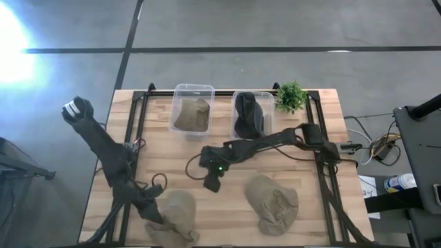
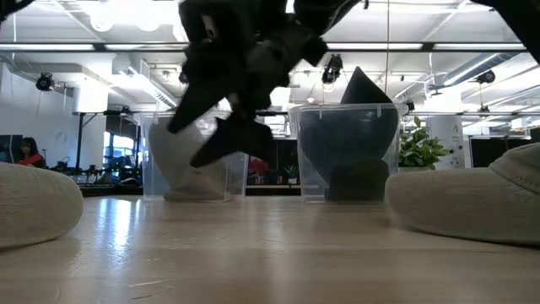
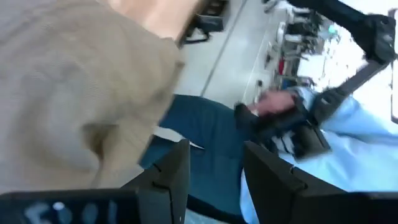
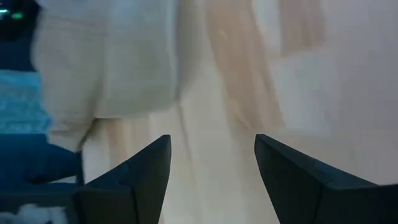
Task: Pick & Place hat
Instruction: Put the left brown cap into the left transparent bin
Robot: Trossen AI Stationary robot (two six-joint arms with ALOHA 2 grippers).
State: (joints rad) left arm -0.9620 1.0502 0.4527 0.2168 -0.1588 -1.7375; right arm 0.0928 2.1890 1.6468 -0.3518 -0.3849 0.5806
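Two tan hats lie on the table's near half: one near left [image 1: 178,219], one near right [image 1: 273,202]. My left gripper [image 1: 153,207] is open at the left hat's left side. In the left wrist view this hat [image 3: 74,93] lies beside one finger [image 3: 171,174]. My right gripper [image 1: 211,182] is open and empty above the table's middle, between the two hats. In the low view it [image 2: 221,135] hangs clear of the tabletop. In the right wrist view the left hat [image 4: 106,59] lies ahead of the open fingers [image 4: 211,162]. My left gripper stands close against the left tan hat's side [image 3: 134,149]. I cannot tell whether a finger touches it. Nothing is between the fingers.
Two clear bins stand at the far side. The left bin [image 1: 176,105] holds a tan hat [image 1: 193,116] and the right bin [image 1: 238,96] holds a dark hat [image 1: 248,117]. A small green plant [image 1: 291,96] stands at the far right. A person's hand [image 3: 273,102] shows beyond the table's near edge.
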